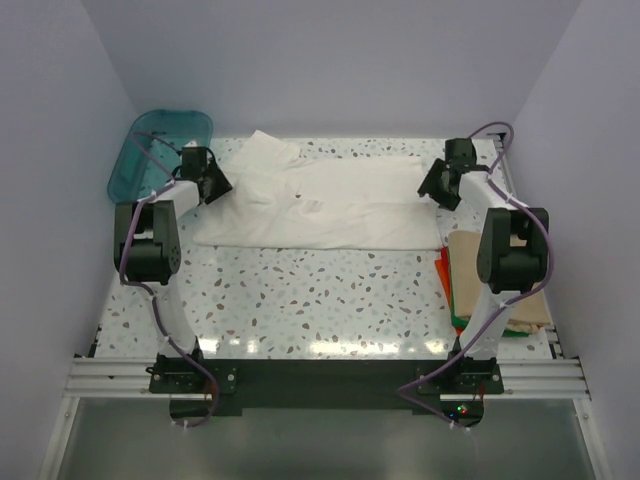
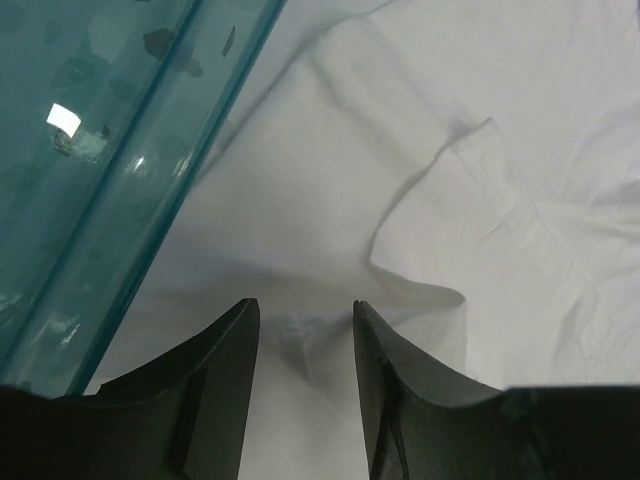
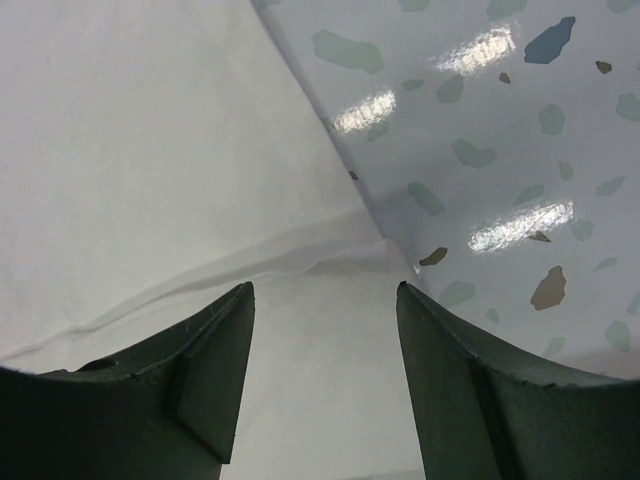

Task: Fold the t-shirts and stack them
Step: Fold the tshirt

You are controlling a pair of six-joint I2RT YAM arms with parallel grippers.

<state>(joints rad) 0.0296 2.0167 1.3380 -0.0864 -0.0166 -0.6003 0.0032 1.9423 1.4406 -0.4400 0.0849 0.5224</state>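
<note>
The off-white shirt (image 1: 320,205) lies spread on the desk (image 1: 330,295), seemingly mid-fold. The left claw (image 2: 303,312) and right claw (image 3: 325,290) hang apart over its ends, gripping nothing. Next, each probably needs to pinch its edge and fold.

Bright, even light; glare spots on table (image 3: 510,225).

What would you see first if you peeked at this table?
A big off-white t-shirt spread across the far half of the speckled table, with the left fingers and right fingers open over its two ends. A teal plastic tub sits at the far left corner, and folded shirts are stacked near the right edge.
</note>
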